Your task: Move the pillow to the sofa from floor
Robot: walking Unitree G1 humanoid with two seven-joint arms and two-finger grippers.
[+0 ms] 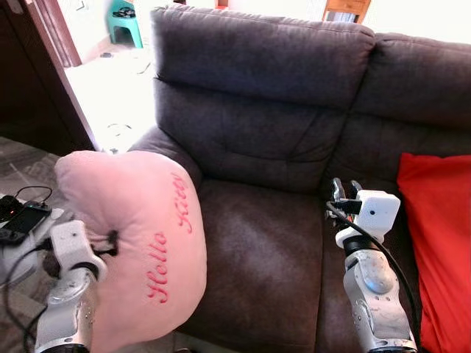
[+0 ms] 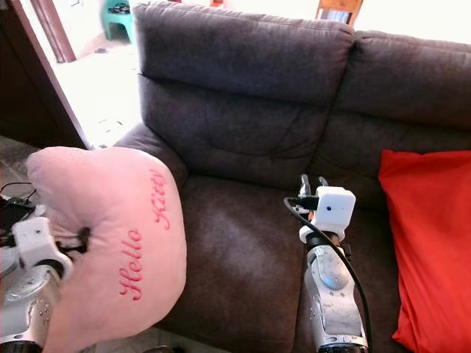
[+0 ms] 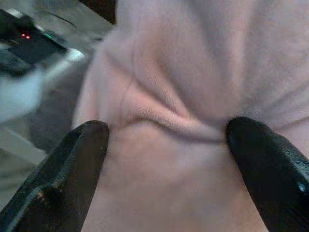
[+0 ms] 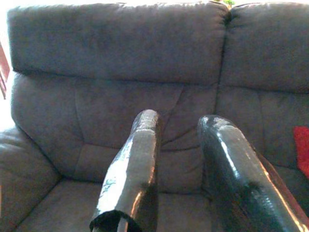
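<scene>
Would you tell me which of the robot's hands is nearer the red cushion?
The right. The right hand hovers over the sofa seat just beside the red cushion, while the left hand grips the pink pillow at the far armrest.

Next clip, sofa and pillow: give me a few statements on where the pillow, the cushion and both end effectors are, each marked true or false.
1. The left end effector pinches the pink plush pillow with red "Hello Kitty" lettering. True.
2. That pillow lies flat on the floor. False: it is held up beside the armrest of the dark grey fabric sofa.
3. A red cushion sits on the sofa's right seat. True.
4. The right end effector holds the red cushion. False: it holds nothing and hovers over the seat with its fingers slightly apart.
5. The pillow's lettering is blue. False: it is red.
</scene>
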